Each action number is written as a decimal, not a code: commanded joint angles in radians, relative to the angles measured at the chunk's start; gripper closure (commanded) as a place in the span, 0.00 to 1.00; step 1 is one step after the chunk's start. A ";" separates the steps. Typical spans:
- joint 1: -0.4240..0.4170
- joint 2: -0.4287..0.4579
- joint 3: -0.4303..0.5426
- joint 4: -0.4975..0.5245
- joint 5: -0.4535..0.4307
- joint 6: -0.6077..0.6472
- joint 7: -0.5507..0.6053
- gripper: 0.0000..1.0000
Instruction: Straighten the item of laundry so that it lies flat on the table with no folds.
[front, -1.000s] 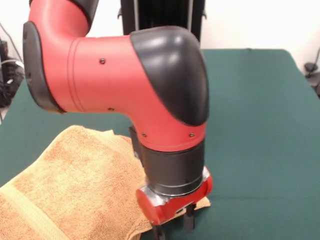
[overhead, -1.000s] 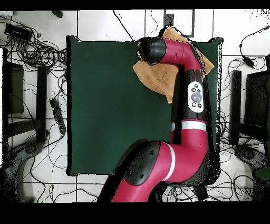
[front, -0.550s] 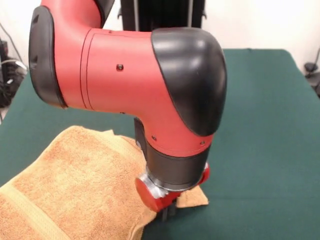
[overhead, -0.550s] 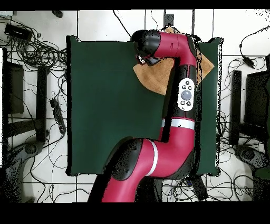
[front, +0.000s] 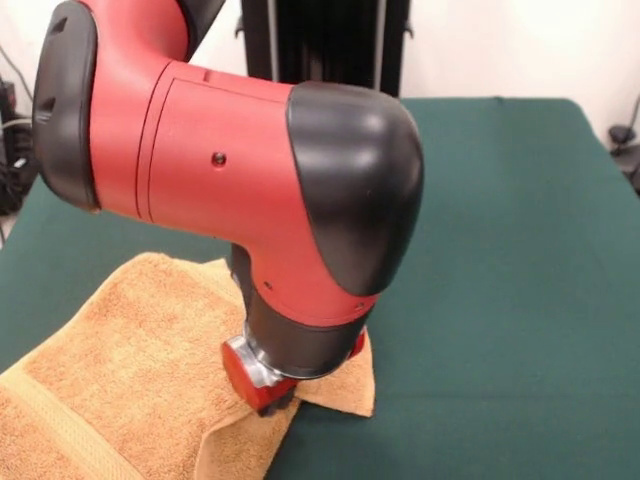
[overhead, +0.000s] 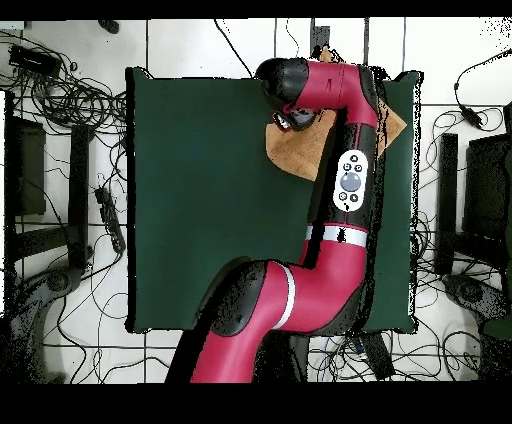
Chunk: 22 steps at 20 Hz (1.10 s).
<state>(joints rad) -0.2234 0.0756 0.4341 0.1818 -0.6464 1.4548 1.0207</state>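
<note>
Shifting sideways along the orange-tan terry towel (front: 130, 370) since half a second ago, dragging its pointed corner inward. Pressing the gripper (front: 268, 400) onto looped, rumpled cloth; opening impossible to tell, fingers hidden. Lying bunched against the green-clothed table (front: 500, 300) edge, partly beneath the glossy red arm (overhead: 340, 130).

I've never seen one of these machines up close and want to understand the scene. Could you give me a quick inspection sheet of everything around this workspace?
Surface: table covered in dark green cloth.
Job's things: orange-tan towel, rumpled and folded near one table corner, not flat.
Clutter: nothing seen on the table.
Claw: hidden under the red wrist, which is pressed low at the towel's edge; open or shut cannot be told.
Cables: many black cables tangled on the floor.
Surroundings: tiled floor, black stands beside the table.
</note>
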 joint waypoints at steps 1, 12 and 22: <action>0.031 0.035 0.106 0.018 -0.066 0.063 0.157 1.00; 0.005 0.010 0.076 0.114 0.119 -0.313 0.230 1.00; -0.024 -0.084 0.018 0.283 0.362 -0.617 0.263 1.00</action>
<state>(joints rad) -0.2460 0.0606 0.4336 0.2348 -0.3657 0.9099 1.0207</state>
